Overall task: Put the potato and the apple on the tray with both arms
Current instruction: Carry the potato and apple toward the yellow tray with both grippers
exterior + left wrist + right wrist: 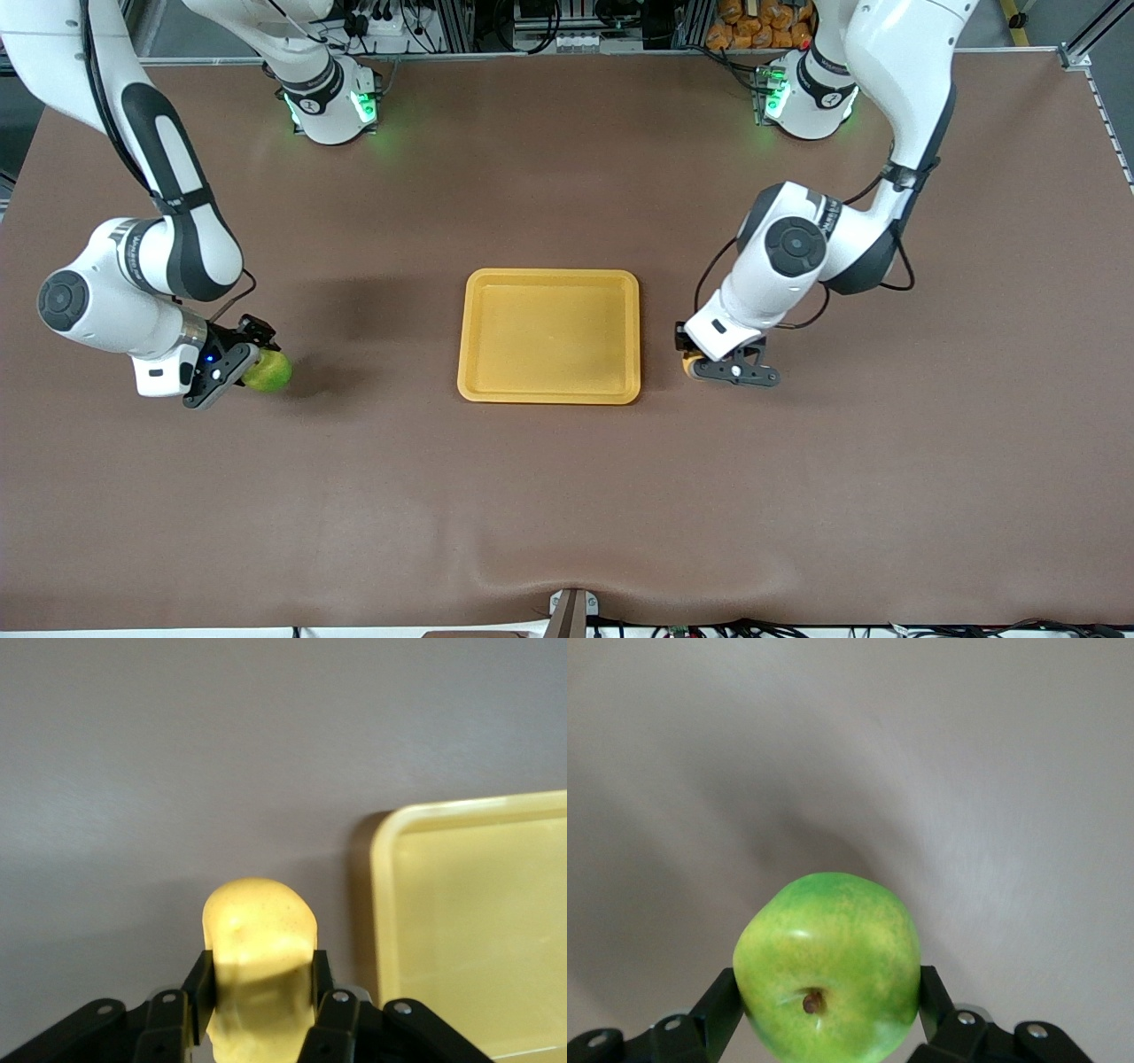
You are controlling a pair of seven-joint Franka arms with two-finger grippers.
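Front view: tray [549, 390] at the frame's centre, on the brown table [567, 496], nothing on it.
Right gripper [232, 369]: lower left of the frame, clamped on the apple [269, 372] — toward the right arm's end of the table, well apart from the tray.
Left gripper [709, 365]: right of centre, just beside the tray's edge, closed on the potato [688, 362].
Left wrist view: potato [259, 966] between both fingers [197, 988]; tray [478, 921] rim close by.
Right wrist view: apple [828, 979] gripped, stem dimple facing the camera — only table around it.
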